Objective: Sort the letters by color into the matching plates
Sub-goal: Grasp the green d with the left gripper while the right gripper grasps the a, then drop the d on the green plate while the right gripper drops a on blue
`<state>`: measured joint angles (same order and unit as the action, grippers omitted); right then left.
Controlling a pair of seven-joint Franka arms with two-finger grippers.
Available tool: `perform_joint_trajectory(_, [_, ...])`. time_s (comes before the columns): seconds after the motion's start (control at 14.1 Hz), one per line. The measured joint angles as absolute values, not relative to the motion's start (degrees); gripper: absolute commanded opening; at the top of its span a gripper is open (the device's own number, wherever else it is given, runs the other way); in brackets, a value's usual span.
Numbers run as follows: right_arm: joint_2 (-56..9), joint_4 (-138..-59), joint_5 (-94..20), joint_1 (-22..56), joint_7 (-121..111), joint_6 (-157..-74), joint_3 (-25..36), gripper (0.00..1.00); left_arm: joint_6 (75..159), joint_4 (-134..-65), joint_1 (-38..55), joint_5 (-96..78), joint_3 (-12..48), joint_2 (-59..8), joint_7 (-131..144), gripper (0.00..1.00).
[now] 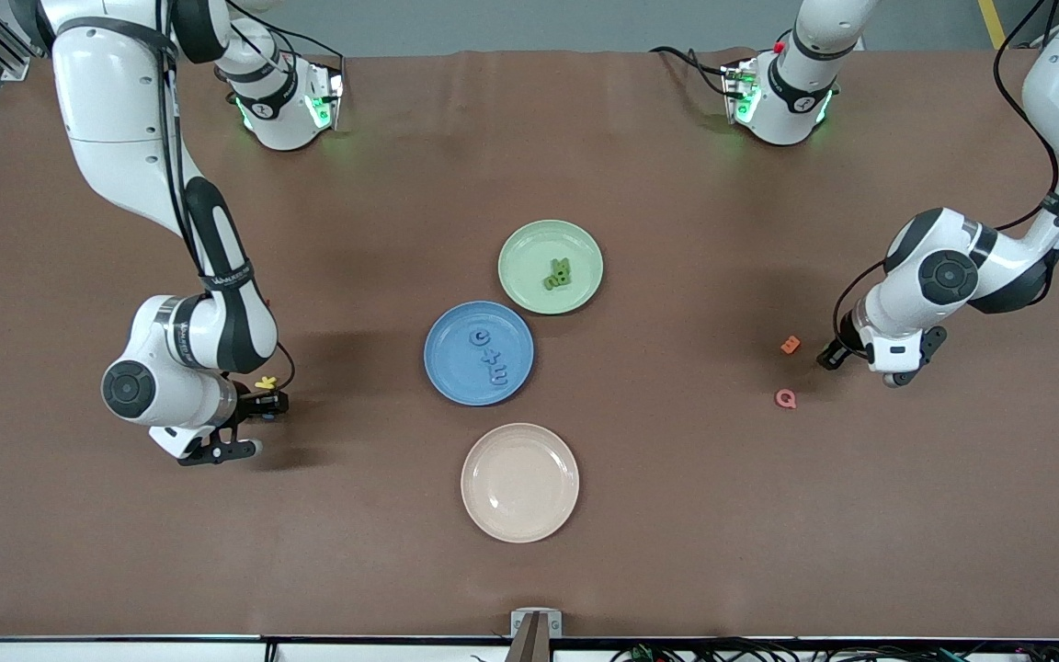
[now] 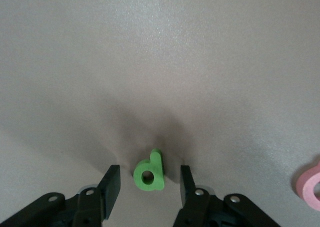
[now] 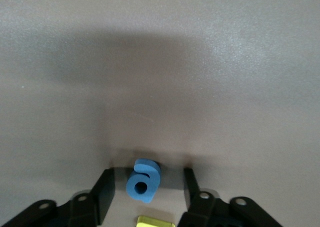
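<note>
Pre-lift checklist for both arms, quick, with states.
1. Green letter between the left gripper fingers: ok, gaps on both sides.
2. Blue letter between the right gripper fingers: ok, not yet clamped.
3. Green plate has bare room beside its green letters: ok.
4. Blue plate has bare room: ok.
5. Yellow piece close to the blue letter, may get snagged: cannot tell.
6. Firm grip on either letter: not ok.
</note>
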<state>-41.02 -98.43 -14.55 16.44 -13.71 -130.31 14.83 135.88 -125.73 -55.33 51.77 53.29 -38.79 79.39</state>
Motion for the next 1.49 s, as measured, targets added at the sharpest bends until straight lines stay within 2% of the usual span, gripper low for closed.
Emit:
perform_joint_trajectory(0.14, [-40.7, -99.0, -14.5, 16.6, -13.7, -131.1, 14.9, 0.50, 136.2, -125.7, -55.3, 51.8, 53.2, -39.1, 79.3, 0.30])
perform_joint_trajectory(0.28, [-40.6, -99.1, -14.6, 16.7, -13.8, -131.3, 14.9, 0.40, 136.9, -125.7, -55.3, 52.1, 53.2, -39.1, 79.3, 0.07])
perform_joint_trajectory(0.35, [-40.6, -99.1, -14.6, 16.8, -13.8, -131.3, 14.8, 0.35, 137.0, -125.7, -55.3, 52.3, 53.2, -39.2, 79.3, 0.01])
perform_joint_trajectory(0.5, [-40.5, -99.1, -14.6, 16.9, -13.8, -131.3, 14.9, 0.26, 137.0, -125.6, -55.3, 52.5, 53.1, -39.2, 79.3, 0.00])
perform_joint_trajectory(0.92, [-40.3, -98.9, -14.6, 17.1, -13.8, -131.5, 14.8, 0.16, 134.8, -121.8, -53.2, 52.8, 57.8, -39.1, 75.3, 0.00])
perform_joint_trajectory(1.06, [-39.2, -98.3, -14.6, 18.5, -13.7, -130.1, 14.7, 0.15, 132.5, -119.8, -49.0, 52.8, 59.5, -39.1, 75.4, 0.00])
perform_joint_trajectory(1.49, [-33.3, -95.8, -14.6, 26.9, -0.3, -119.3, 14.6, 0.15, 129.1, -113.9, -34.7, 45.9, 60.4, -39.1, 76.8, 0.00])
